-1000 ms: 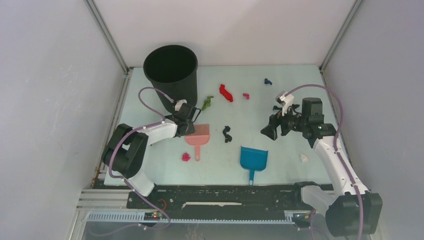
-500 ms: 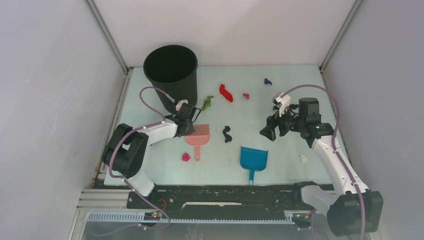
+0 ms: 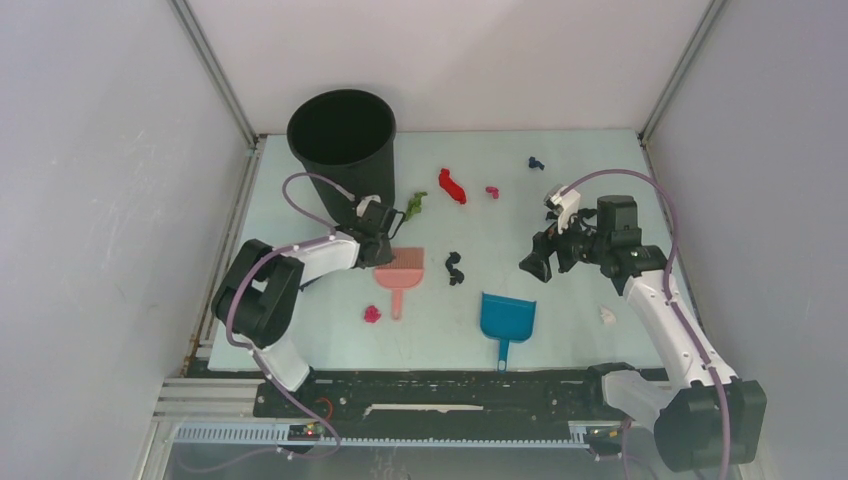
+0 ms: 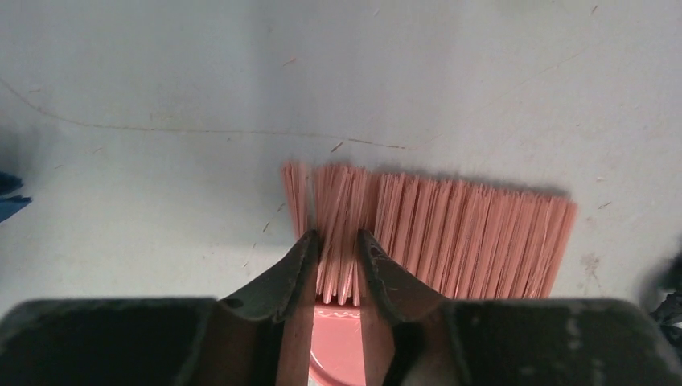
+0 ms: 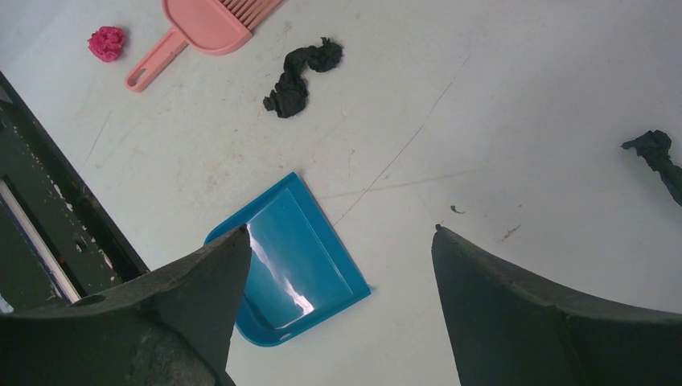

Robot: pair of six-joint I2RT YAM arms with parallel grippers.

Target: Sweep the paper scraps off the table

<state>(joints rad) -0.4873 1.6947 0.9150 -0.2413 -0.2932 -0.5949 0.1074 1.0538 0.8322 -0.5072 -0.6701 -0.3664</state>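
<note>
- Fingers [image 4: 291, 277] of my left gripper [image 4: 338, 245] stand only a narrow gap apart, low over the table [image 3: 440, 335], with a tuft of bristles of the pink hand brush [image 4: 450, 233] between their tips. I cannot tell whether they press on that tuft or merely straddle it.
- That brush lies flat on the table, bristles toward the far side and handle toward my bases.
- My right gripper [image 5: 339, 233] hangs above the table with its fingers [image 5: 201, 281] spread wide and nothing between them.
- Seen from my right wrist, the blue dustpan [image 5: 293, 265] lies flat on the table below that gripper, partly behind one finger.
- The paper scraps lie scattered on the table, none in the dustpan.
- A green scrap [image 3: 416, 205] lies just beside the foot of the black bin [image 3: 342, 150], near my left gripper.
- A red scrap [image 3: 452, 186] and a small magenta scrap [image 3: 492, 191] lie near each other toward the far side.
- A dark blue scrap [image 3: 537, 162] lies close to the far edge.
- A black scrap [image 3: 455, 268] lies between the brush and the dustpan, touching neither.
- A magenta ball [image 3: 372, 314] lies just beside the end of the brush handle.
- A small white bit [image 3: 607, 315] lies on the table beside my right arm.
</note>
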